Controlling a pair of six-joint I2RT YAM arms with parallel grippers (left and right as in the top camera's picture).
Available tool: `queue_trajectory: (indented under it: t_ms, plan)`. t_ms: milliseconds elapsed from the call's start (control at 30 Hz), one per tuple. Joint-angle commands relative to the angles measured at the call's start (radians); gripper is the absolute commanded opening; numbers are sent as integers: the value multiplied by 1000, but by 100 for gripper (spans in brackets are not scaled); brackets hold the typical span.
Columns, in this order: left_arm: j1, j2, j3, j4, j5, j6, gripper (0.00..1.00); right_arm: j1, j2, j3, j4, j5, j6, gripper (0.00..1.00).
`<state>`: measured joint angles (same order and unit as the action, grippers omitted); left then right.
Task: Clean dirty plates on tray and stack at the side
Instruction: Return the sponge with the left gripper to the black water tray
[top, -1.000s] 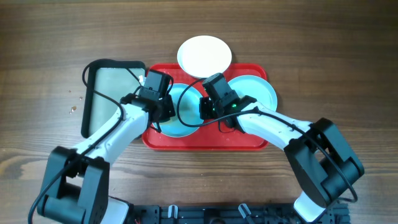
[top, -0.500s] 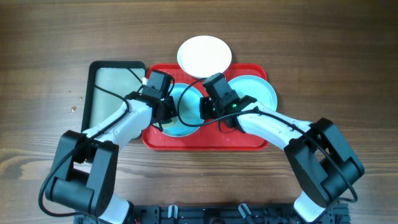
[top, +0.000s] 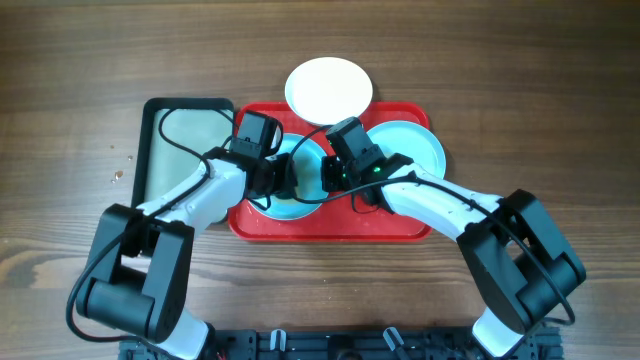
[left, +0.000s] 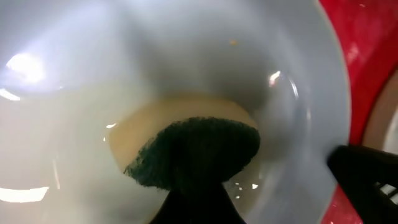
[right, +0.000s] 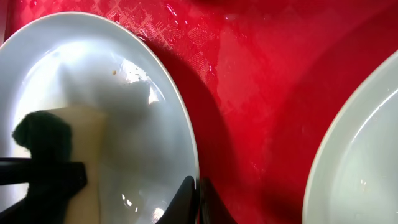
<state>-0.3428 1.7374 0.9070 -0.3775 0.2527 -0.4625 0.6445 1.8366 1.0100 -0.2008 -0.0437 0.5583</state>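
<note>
On the red tray (top: 330, 228), I am pinching a sponge (left: 199, 149) in my left claw (top: 283, 178) and the rim of an aqua plate (right: 124, 93) in my right claw (right: 198, 193).

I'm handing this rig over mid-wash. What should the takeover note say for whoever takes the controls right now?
Left pincer: shut on the sponge, which is pressed into the left blue plate.
Right pincer: shut on that plate's rim, steadying it.
Things: both blue plates lie on the tray. The right blue plate is untouched. The white plate overhangs the tray's far rim.
Done: the left blue plate is wet and mid-scrub. Nothing is stacked.
Left: finish this plate, check and clean the other two, then stack all three beside the tray.
</note>
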Motion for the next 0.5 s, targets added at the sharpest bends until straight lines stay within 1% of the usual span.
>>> queue_trajectory:
  t_ms: [0,67,133,200,300,433,467]
  plan:
    - [-3,-22,-4,5,69,68,4,4,23,2,5,-9,-8,12]
    - [11,-81,-3,2,52,71,4,4,23,2,5,-9,-8,16]
    - [35,-152,-3,-12,13,71,4,4,23,2,5,-9,-8,20]
    - [66,-222,-3,-38,-40,71,4,4,23,2,4,-9,-8,22]
    - [154,-334,-3,-103,-135,71,4,4,23,2,3,-9,-8,29]
    - [279,-404,-3,-177,-173,71,4,4,23,2,-5,-9,-8,31]
    - [328,-410,-3,-201,-172,71,4,4,23,2,-8,-9,-8,31]
